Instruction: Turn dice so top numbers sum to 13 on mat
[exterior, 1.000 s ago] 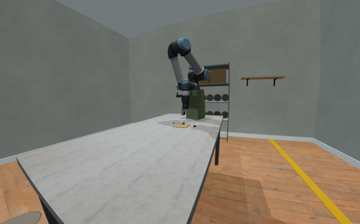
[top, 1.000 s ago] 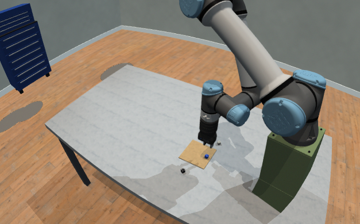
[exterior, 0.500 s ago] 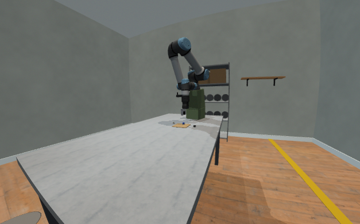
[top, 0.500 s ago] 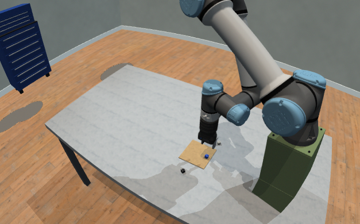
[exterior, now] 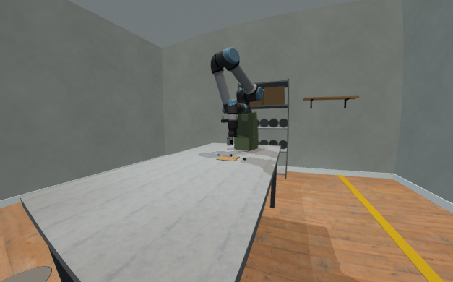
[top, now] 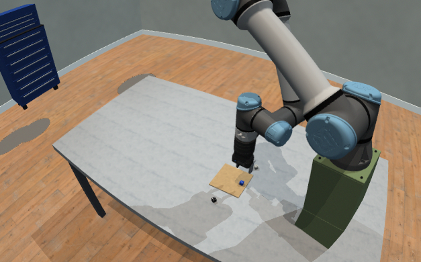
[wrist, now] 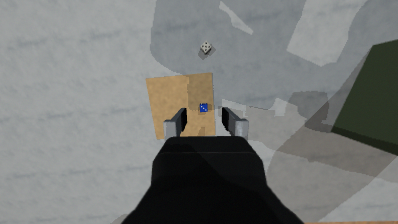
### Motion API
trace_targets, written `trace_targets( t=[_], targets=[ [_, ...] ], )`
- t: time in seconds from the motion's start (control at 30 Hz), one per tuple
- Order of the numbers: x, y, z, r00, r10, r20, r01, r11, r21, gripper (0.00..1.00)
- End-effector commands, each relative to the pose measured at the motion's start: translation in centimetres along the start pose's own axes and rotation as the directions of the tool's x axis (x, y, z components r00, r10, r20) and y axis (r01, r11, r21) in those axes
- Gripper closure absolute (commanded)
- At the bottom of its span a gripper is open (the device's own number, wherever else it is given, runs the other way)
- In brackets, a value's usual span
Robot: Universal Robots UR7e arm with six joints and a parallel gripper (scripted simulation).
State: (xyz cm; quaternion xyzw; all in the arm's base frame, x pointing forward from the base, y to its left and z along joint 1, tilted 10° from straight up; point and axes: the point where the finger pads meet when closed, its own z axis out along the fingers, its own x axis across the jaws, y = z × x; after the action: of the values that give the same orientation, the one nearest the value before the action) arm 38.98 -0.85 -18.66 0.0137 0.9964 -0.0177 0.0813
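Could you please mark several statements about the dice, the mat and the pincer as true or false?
1. The blue die is on the mat. True.
2. The black die is on the mat too. False: it lies on the table beside the mat.
3. The pincer is open. True.
4. The white die is between the fingers. False: it lies on the table, off the mat.
5. All three dice are the same colour. False: they are blue, black and white.
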Motion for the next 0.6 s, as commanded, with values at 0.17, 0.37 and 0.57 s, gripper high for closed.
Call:
trace_targets(
  t=[0.17,0.37,0.57],
  targets=[
    [-0.1,-3.8,0.7,0.959,0.283,0.000,-0.283,0.959,0.001,0.00],
    [0.1,-6.8,1.2,0.869,0.495,0.000,-0.495,0.869,0.000,0.00],
    [0.4,-9.1,1.5,0.765,0.644,0.001,-0.644,0.765,0.000,0.00]
  ],
)
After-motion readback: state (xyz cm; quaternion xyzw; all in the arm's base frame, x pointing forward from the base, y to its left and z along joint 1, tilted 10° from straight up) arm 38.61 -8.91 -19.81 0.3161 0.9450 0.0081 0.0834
